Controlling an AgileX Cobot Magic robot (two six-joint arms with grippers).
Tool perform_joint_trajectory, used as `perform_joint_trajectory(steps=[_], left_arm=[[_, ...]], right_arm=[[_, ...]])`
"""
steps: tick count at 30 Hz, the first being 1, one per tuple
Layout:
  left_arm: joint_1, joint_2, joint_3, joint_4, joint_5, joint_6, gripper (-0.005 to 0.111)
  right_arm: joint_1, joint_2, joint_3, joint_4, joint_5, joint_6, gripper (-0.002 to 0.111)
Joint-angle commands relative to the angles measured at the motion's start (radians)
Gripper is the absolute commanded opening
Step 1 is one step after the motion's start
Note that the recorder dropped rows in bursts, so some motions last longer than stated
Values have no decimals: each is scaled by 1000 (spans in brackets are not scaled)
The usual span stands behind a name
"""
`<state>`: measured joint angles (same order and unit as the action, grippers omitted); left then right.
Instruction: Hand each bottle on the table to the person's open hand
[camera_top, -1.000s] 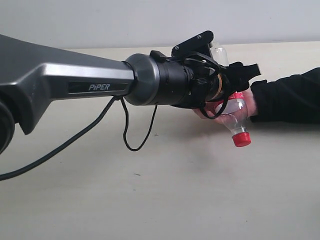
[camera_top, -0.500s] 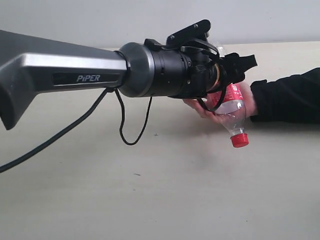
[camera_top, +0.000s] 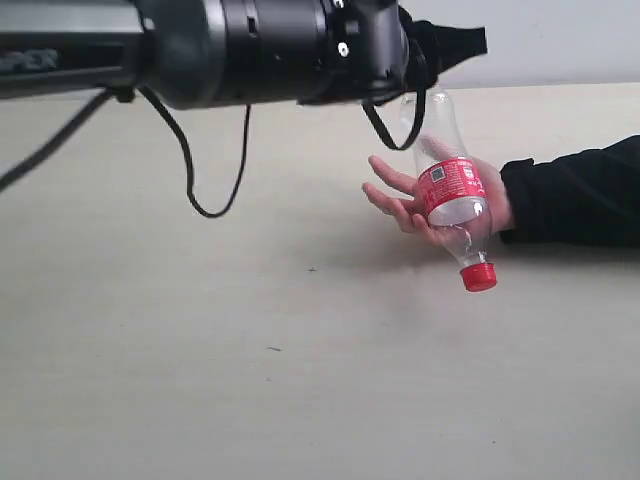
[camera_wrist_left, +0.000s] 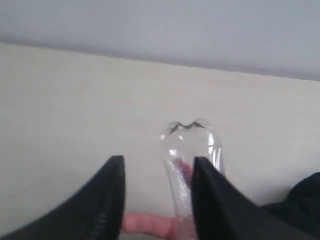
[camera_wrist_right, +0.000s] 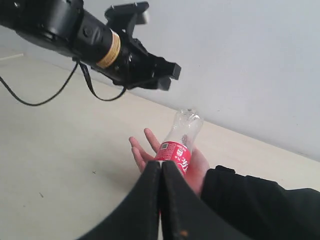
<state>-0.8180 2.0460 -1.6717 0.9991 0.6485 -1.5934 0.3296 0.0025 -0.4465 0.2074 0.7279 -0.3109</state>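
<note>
Lying on person's open hand (camera_top: 403, 207): clear plastic bottle (camera_top: 450, 186), red label; left hand (camera_wrist_left: 159, 166) released, right hand (camera_wrist_right: 161, 165) clenched.

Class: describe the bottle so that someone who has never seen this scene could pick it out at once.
Start at the pale beige wood-grain table, then follow the black sleeve on the right to the bare open hand. Across its palm lies a clear plastic bottle, the only one in view, marked by a red label and red cap.

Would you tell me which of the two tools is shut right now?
The right tool, its jaws pressed together; the left tool stands open above the clear red-labelled bottle on the person's hand.
</note>
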Motion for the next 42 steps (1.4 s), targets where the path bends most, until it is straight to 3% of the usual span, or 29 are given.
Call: perform_joint_trajectory(steps=[1, 3, 5, 9, 16, 19, 24, 36, 38, 42], left_arm=[[5, -147, -6, -122, 251, 203, 1], [5, -231, 27, -136, 310, 431, 0], [-18, -337, 117, -142, 276, 492, 0], [-116, -593, 467, 100, 47, 292, 0], [-140, -871, 753, 257, -380, 252, 0], [-140, -973, 801, 243, -457, 252, 0], [-140, -1081, 845, 243, -465, 252, 0], [-140, -1126, 845, 252, -465, 263, 0], [-140, -1132, 845, 184, -465, 201, 0], [-106, -1178, 945, -127, -391, 203, 0]], right_arm=[[-4, -3, 5, 2, -7, 1, 0], [-4, -3, 5, 2, -7, 1, 0], [-4, -3, 5, 2, -7, 1, 0], [-4, -3, 5, 2, -7, 1, 0], [-4, -3, 5, 2, -7, 1, 0], [-4, -3, 5, 2, -7, 1, 0], [-4, -3, 5, 2, -7, 1, 0], [-4, -3, 5, 2, -7, 1, 0], [-4, -3, 5, 2, -7, 1, 0], [-4, -3, 5, 2, -7, 1, 0]])
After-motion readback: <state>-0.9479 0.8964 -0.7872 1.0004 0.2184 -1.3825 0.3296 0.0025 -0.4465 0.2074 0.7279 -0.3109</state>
